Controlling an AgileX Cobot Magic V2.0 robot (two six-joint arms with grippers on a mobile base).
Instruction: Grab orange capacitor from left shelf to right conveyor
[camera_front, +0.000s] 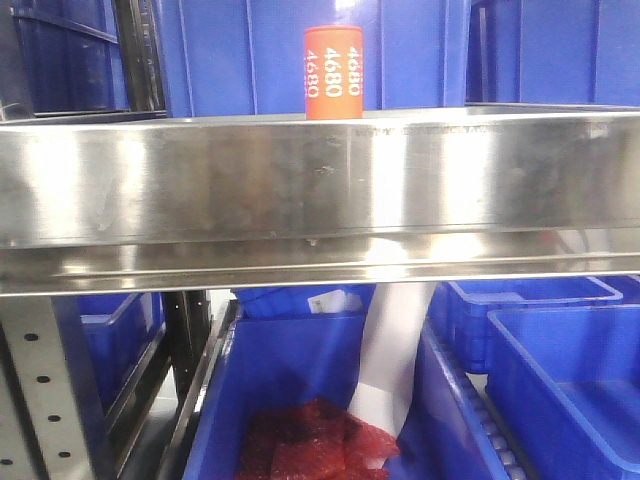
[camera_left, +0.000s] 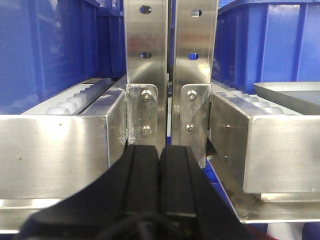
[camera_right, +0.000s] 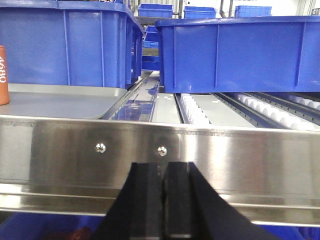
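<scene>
The orange capacitor (camera_front: 333, 72) stands upright on the steel left shelf (camera_front: 320, 190), its white "4680" print facing me; its edge also shows at the far left of the right wrist view as the orange capacitor (camera_right: 3, 75). My left gripper (camera_left: 159, 150) is shut with nothing in it, low in front of two perforated steel uprights. My right gripper (camera_right: 163, 167) is shut and empty, just below the left shelf's front lip (camera_right: 160, 155). Neither gripper touches the capacitor. The right conveyor shows in the right wrist view.
Blue plastic bins (camera_front: 420, 50) stand behind the capacitor, and more blue bins (camera_front: 560, 370) sit below the shelf, one holding red material (camera_front: 310, 445). A shallow silver tray (camera_right: 60, 102) lies under the capacitor. White roller tracks (camera_right: 195, 110) run back on the shelf.
</scene>
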